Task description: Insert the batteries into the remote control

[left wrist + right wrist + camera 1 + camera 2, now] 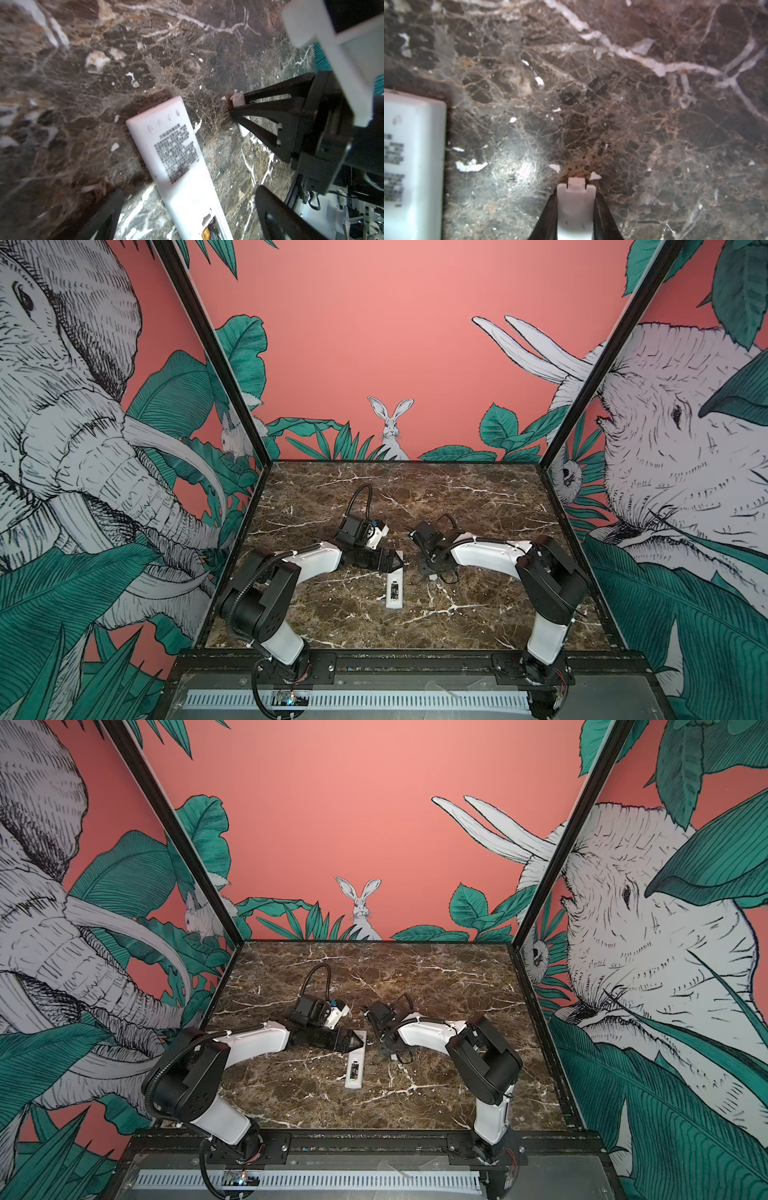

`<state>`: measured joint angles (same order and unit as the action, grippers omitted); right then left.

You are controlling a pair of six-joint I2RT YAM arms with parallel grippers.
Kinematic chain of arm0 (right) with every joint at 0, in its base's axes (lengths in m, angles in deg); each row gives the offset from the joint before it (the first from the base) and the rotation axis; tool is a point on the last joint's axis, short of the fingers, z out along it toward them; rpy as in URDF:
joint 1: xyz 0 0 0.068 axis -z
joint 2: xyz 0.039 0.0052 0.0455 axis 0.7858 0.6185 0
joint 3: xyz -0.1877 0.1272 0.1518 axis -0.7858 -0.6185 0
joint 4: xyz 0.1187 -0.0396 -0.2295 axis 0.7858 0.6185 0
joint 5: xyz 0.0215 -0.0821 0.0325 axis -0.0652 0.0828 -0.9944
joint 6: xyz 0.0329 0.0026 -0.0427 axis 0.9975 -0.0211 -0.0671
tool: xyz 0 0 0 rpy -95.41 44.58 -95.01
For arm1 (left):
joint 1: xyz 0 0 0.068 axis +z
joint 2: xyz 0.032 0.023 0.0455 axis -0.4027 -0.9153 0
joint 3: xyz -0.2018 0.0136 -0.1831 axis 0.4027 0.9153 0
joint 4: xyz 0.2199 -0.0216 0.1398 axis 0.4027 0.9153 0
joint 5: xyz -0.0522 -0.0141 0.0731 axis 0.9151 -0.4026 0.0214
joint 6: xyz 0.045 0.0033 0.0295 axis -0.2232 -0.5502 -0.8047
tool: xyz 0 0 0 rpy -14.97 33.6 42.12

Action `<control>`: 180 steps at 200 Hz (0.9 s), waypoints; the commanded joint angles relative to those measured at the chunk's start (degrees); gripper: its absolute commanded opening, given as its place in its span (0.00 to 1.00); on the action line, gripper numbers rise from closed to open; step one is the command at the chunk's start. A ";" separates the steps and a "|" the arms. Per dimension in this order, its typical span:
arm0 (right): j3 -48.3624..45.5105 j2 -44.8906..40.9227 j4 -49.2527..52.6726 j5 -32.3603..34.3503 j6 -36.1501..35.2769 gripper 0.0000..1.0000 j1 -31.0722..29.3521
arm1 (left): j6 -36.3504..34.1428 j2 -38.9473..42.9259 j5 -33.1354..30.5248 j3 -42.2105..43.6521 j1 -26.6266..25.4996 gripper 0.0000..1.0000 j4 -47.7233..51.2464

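Note:
The white remote control (395, 593) (354, 1073) lies back-up on the marble, its printed label (176, 153) facing up. Its compartment is uncovered at the near end, and a dark battery with an orange band (208, 231) sits inside it; I cannot tell how many batteries are there. My left gripper (189, 203) (395, 563) is open, one finger on each side of the remote's middle, not touching it. To the right of the remote, my right gripper (576, 197) (430, 570) is shut on the small white cover piece (576, 207) (238, 99), low over the table.
The brown marble tabletop (478, 510) has painted walls on the left, back and right. A black rail (395, 659) runs along the front edge, where both arm bases stand. The two wrists are close together near the table's middle.

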<state>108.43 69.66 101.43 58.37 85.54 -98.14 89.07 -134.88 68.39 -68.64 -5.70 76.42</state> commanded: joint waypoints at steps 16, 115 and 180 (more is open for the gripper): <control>-3.71 -4.64 -3.55 -1.87 -5.29 0.19 -1.96 | -2.61 -4.01 -0.61 -8.28 0.14 0.99 0.15; -17.79 -32.30 0.56 0.04 -5.34 0.14 -3.60 | -21.02 -23.76 8.06 -30.85 -0.30 0.99 20.72; -15.60 -37.42 3.79 2.39 -10.80 0.15 -3.53 | -17.86 -15.94 2.99 -20.08 -3.02 0.99 20.58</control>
<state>90.95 31.59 103.33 59.03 77.95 -101.68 70.82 -154.90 73.83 -93.77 -7.54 92.86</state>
